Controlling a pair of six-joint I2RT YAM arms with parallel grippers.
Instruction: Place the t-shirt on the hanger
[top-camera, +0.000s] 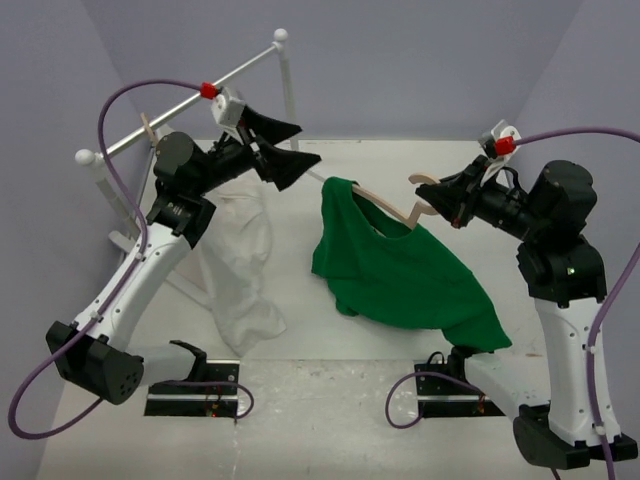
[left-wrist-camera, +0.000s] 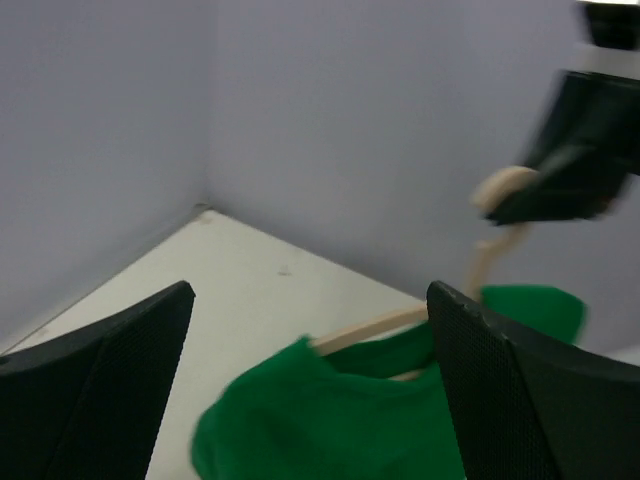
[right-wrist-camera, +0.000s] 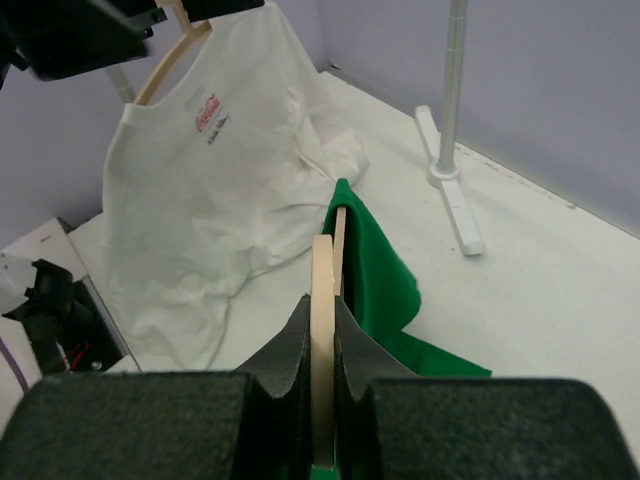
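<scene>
Pinching hanger near its hook, right gripper clamped, centre-right of frame; long axis running left toward left gripper, nearer the free tip, jaws wide and empty. T-shirt draped over hanger's left arm, mid-frame. Count: one t-shirt, two hangers, one white garment.

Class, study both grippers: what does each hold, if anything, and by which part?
The right gripper holds the hanger, clamped at its hook end. The left gripper is open and holds nothing.

Wht tee on rack
</scene>
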